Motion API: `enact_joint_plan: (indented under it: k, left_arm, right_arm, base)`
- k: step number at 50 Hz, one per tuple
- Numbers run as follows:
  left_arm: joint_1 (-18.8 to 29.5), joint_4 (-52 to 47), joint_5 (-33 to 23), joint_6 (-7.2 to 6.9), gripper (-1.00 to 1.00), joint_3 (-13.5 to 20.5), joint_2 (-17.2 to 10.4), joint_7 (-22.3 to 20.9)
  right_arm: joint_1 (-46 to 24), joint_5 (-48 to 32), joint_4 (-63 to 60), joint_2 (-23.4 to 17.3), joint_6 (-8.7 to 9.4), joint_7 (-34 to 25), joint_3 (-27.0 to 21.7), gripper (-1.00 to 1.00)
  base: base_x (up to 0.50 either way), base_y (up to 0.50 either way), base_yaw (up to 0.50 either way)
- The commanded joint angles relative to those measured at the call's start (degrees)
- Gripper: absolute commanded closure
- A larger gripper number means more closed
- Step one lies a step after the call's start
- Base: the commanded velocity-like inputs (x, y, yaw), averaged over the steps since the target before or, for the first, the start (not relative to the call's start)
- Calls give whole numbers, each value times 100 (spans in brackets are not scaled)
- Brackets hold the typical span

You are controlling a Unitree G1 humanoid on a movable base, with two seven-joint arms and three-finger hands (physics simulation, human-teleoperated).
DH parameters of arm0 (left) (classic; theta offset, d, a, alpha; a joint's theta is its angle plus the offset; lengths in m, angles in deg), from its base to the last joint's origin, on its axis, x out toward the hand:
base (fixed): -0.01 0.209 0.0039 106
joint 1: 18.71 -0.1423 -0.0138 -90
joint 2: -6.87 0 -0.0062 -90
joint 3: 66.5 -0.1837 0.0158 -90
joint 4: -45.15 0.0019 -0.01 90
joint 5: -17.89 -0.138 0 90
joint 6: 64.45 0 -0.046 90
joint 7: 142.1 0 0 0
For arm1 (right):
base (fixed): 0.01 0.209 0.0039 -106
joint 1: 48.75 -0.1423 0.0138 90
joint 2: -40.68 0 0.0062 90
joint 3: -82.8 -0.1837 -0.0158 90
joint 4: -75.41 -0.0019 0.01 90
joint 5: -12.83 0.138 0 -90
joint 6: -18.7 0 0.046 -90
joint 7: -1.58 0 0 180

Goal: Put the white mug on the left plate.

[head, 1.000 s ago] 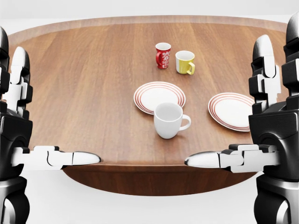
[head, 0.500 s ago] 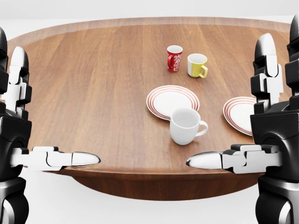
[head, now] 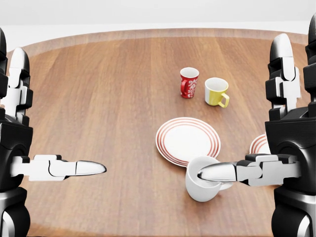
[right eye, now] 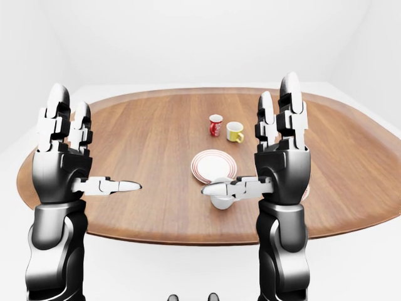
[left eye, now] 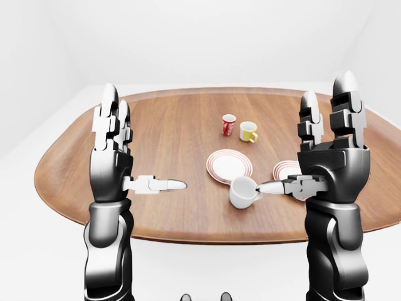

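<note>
Above the left plate, red mug beside yellow mug.

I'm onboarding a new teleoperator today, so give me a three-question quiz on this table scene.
1. True or false: the white mug already sits on the left plate.
2. Which cup stands nearest the red mug? A) the yellow mug B) a blue mug C) a green mug
3. Fill in: both the left hand and the right hand have their fingers ____.

Key:
1. False; in the head view it stands on the table just below that plate's rim.
2. A
3. open; neither holds anything.
</note>
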Motion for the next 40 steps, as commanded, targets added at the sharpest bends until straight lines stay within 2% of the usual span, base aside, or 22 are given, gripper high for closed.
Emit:
enact_joint_plan:
  k: [1, 40]
  left_arm:
    - [-3, -28, -7, 0, -100, 0, 2, -2]
    - [-7, -74, 2, 0, -100, 1, 2, -16]
  right_arm:
    - [13, 10, -20, 3, 0, -13, 1, -100]
    - [9, -89, 62, 15, 0, -22, 77, -100]
  base:
    - [50, 0, 0]
    - [48, -1, 0]
